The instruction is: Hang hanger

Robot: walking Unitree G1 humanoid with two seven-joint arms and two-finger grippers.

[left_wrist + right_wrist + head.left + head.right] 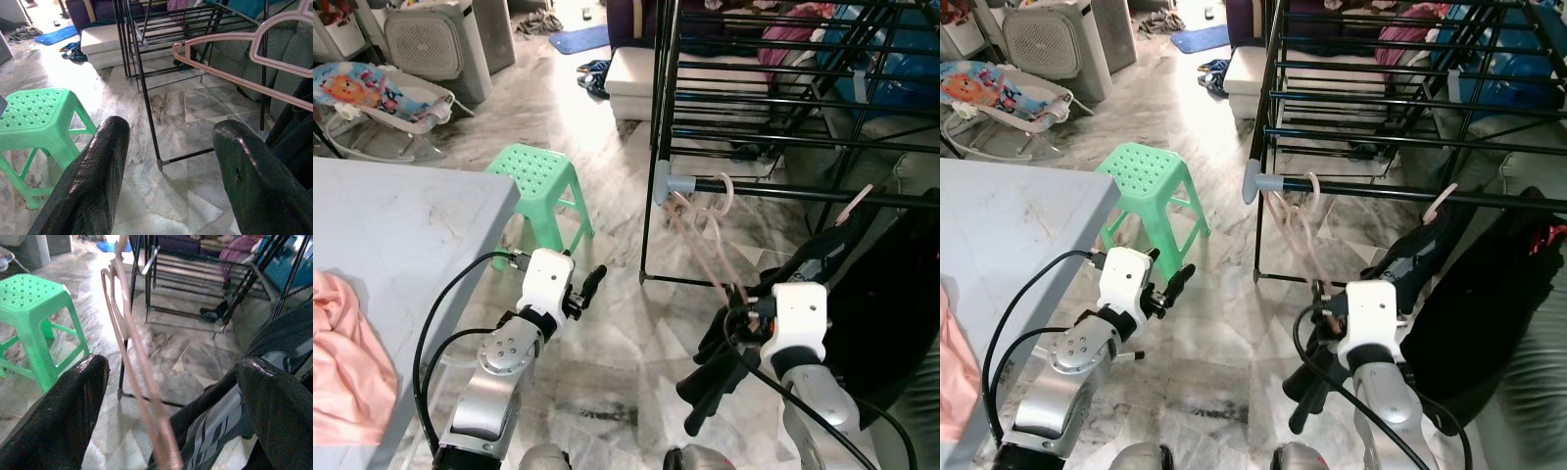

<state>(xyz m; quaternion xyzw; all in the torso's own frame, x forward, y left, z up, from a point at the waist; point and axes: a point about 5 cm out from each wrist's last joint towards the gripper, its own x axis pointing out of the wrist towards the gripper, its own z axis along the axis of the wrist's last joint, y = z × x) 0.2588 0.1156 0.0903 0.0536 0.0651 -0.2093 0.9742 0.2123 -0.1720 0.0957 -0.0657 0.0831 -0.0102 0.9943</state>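
The right gripper (171, 396) is holding its jaws wide apart, with nothing pinched between them; a pink hanger (134, 357) is passing through the gap, its rod running up towards the drying rack. The left gripper (171, 181) is also standing with jaws spread and empty, pointing towards the green plastic stool (36, 115) and the rack's foot.

Two pink hangers can be counted. The first (700, 230) is hooking over the top front bar of the black drying rack (754, 108), next to the grey corner joint, and is dangling down towards the right gripper. A second pink hanger (855, 205) is sitting farther along the same bar, carrying a dark garment (881, 294) that is draping beside the right arm. Whether more hangers are bunched with the first one cannot be told.

One green stool (540, 186) is standing on the marble floor (597, 333) between the grey counter (401, 245) and the rack. One pink cloth (347, 362) is lying on the counter's near edge by the left arm. Farther back, a baby bouncer (382, 98), a white appliance (435, 39) and a blue mat (578, 39) are sitting on the floor.
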